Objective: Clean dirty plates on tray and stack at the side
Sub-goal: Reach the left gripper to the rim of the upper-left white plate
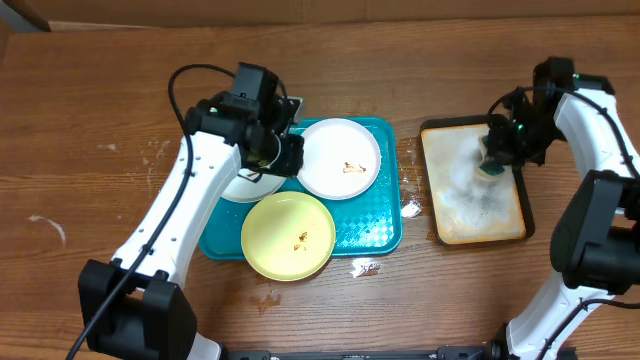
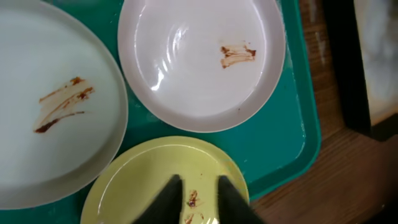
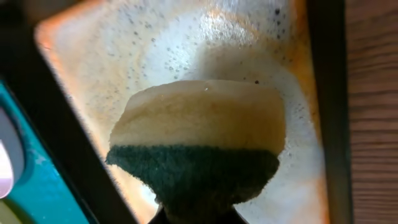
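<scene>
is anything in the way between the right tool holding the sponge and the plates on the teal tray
Nothing visible blocks it. Between the right tool, shut on the sponge, and the nearest white plate lie only the beige tray with its low dark rim, a strip of table and the teal tray's edge.

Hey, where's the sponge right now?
Overhead view, right side: the sponge is pinched in the right gripper over the foamy beige tray, right of the teal tray.

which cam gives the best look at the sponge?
Right wrist: the sponge is large in the middle of the frame, yellow body over dark green scrub layer, both clear. Overhead shows only a small greenish bit above the beige tray, mostly hidden by the right arm. Left wrist doesn't show it.
</scene>
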Robot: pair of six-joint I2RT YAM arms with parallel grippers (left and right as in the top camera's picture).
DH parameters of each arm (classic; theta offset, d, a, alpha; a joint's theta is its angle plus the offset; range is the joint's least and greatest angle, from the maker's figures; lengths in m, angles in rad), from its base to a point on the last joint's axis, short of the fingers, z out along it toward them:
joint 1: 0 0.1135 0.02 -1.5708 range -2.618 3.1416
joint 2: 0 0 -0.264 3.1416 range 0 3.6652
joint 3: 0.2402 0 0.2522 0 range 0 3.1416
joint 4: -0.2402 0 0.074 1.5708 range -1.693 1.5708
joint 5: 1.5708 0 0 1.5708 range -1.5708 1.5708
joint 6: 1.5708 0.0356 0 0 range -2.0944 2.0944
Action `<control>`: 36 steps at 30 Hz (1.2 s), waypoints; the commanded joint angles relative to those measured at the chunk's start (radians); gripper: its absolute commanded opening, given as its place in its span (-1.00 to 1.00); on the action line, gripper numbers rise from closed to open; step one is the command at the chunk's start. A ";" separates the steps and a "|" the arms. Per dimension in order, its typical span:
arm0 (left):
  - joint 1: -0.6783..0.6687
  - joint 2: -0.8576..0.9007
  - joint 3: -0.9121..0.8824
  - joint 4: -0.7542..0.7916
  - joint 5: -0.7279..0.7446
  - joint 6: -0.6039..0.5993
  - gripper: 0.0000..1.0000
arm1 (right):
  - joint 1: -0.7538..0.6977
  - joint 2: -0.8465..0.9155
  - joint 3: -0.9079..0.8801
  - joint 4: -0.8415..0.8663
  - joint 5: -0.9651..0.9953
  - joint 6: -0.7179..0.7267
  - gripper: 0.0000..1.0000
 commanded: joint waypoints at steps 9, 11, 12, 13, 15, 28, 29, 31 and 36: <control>-0.013 0.066 0.029 0.082 -0.024 -0.087 -0.62 | 0.039 -0.072 0.034 -0.053 -0.039 0.003 -0.92; -0.013 0.101 0.029 0.088 -0.024 -0.088 -0.48 | 0.059 -0.078 0.034 -0.061 -0.039 0.003 -0.92; -0.013 0.118 0.029 0.092 -0.024 -0.093 -0.43 | 0.069 -0.080 0.034 -0.064 -0.039 0.003 -0.92; -0.013 0.138 0.029 0.097 -0.024 -0.101 -0.32 | 0.079 -0.083 0.034 -0.066 -0.038 0.003 -0.92; -0.013 0.174 0.029 0.104 -0.024 -0.104 -0.33 | 0.100 -0.088 0.034 -0.072 -0.038 0.003 -0.92; -0.013 0.307 0.029 0.157 0.006 -0.177 -0.14 | 0.150 -0.109 0.034 -0.097 -0.023 0.005 -0.92; -0.014 0.317 0.029 0.156 0.006 -0.177 -0.14 | 0.150 -0.109 0.034 -0.097 -0.023 0.005 -0.92; -0.014 0.331 0.029 0.153 0.006 -0.181 -0.14 | 0.150 -0.109 0.034 -0.097 -0.023 0.004 -0.92; -0.013 0.351 0.029 0.156 -0.003 -0.208 -0.12 | 0.150 -0.109 0.034 -0.098 -0.023 0.004 -0.92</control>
